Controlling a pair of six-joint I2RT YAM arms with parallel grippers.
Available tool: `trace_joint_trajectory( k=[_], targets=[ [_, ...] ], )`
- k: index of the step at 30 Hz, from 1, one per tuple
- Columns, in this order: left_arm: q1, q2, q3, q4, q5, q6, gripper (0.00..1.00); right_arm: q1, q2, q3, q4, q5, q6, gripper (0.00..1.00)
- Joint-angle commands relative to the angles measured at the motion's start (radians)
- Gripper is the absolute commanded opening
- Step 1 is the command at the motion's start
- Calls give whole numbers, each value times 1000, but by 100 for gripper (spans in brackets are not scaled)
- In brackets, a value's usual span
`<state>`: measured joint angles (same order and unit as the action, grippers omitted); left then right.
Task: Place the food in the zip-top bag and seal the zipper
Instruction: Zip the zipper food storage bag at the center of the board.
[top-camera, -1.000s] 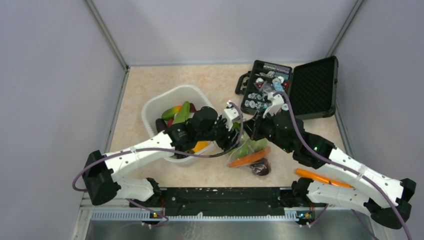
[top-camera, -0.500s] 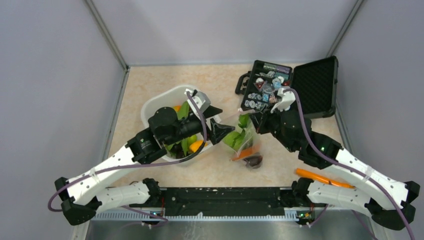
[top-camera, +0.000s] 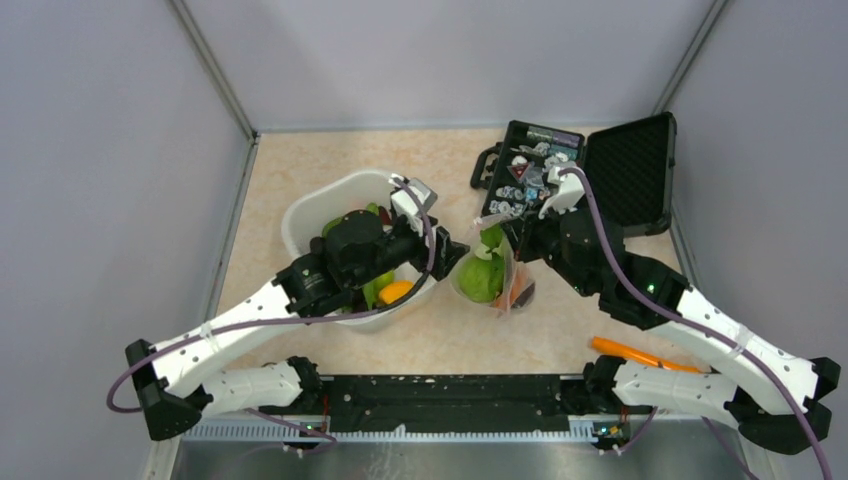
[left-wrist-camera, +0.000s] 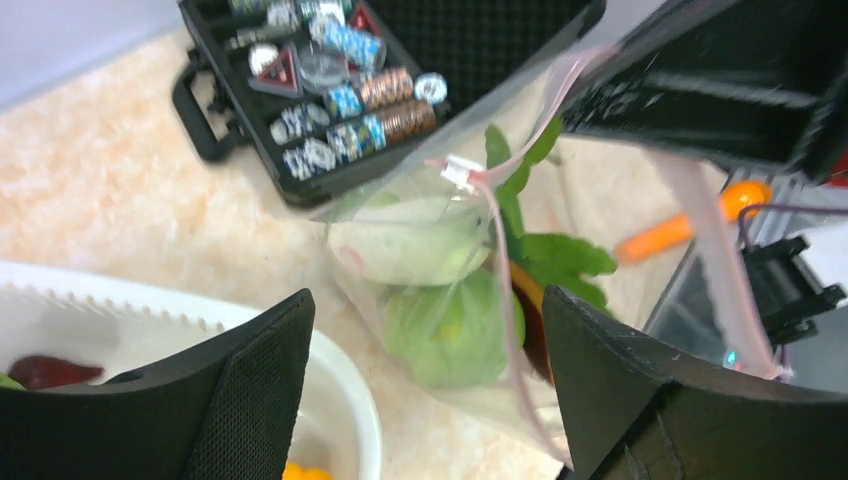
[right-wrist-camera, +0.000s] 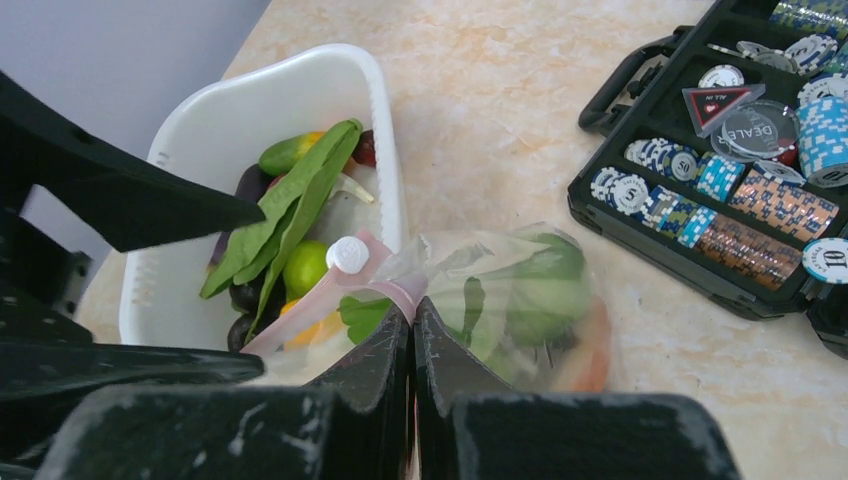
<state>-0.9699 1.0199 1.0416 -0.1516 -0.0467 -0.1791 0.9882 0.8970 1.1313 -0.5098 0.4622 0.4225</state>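
Observation:
The zip-top bag (top-camera: 487, 275) hangs upright from my right gripper (top-camera: 508, 240), which is shut on its pink zipper (right-wrist-camera: 400, 292) beside the white slider (right-wrist-camera: 348, 253). Inside the bag sit a green cabbage (left-wrist-camera: 450, 325), a white radish (left-wrist-camera: 410, 240), green leafy pieces (left-wrist-camera: 560, 255) and something orange. My left gripper (top-camera: 445, 255) stands open just left of the bag, its fingers (left-wrist-camera: 250, 400) wide apart with nothing between them. More food (right-wrist-camera: 290, 205) lies in the white tub (top-camera: 310, 215). An orange carrot (top-camera: 640, 355) lies on the table by the right arm's base.
An open black case (top-camera: 590, 175) of blue-and-white chips stands at the back right, close behind the bag. The tub's rim (left-wrist-camera: 345, 370) is right under my left gripper. Grey walls enclose the table on three sides.
My left gripper has opened and drawn back from the bag toward the tub. The right gripper has lifted the bag a little higher.

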Motion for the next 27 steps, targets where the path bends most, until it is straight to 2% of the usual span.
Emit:
trace_joint_trajectory(
  k=[1,5,9,16,22,25,27],
  targets=[
    [0,50,55,-85,38,-41,83,7,-35,30,90,21,0,0],
    [1,41,45,-114,115,-99,84,6,-35,12,94,33,10,0],
    [0,15,18,-111,125,-134,85,7,-29,5,98,29,10,0],
    [1,67,86,-179,216,-133,79,7,-17,-19,124,11,23,0],
    [1,128,99,-253,179,-141,76,6,-15,-41,148,11,29,0],
    [0,148,92,-260,184,-158,71,7,-9,-44,164,3,27,0],
    [-1,158,84,-253,188,-171,63,7,-5,-39,162,2,25,0]
  ],
)
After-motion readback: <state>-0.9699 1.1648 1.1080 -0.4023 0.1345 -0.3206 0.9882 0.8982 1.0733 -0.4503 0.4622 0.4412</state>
